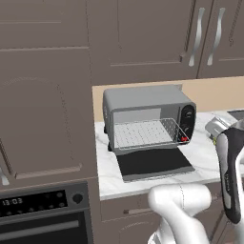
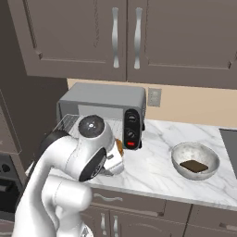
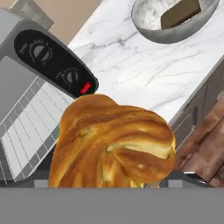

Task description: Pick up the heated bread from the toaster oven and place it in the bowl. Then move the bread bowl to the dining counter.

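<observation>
The heated bread (image 3: 113,144), a golden-brown twisted lump, hangs close to the hand camera with my gripper (image 3: 111,180) shut on it; the bread covers the fingertips. A sliver of the bread (image 2: 120,147) shows beside my arm, in front of the toaster oven (image 2: 102,99). The grey toaster oven (image 1: 147,102) stands with its dark door (image 1: 152,164) dropped open and its wire rack (image 1: 143,133) bare. To the right on the marble sits the silver bowl (image 2: 178,155), also seen as the bowl (image 3: 175,33), with a dark brown slab (image 2: 193,165) inside. The dining counter is out of view.
The built-in black oven (image 1: 43,209) with a clock sits low on the left. Brown wall cabinets (image 2: 125,37) hang above the counter. The counter's front edge (image 3: 192,100) runs just right of the bread. A dark cooktop edge (image 2: 231,143) lies at far right.
</observation>
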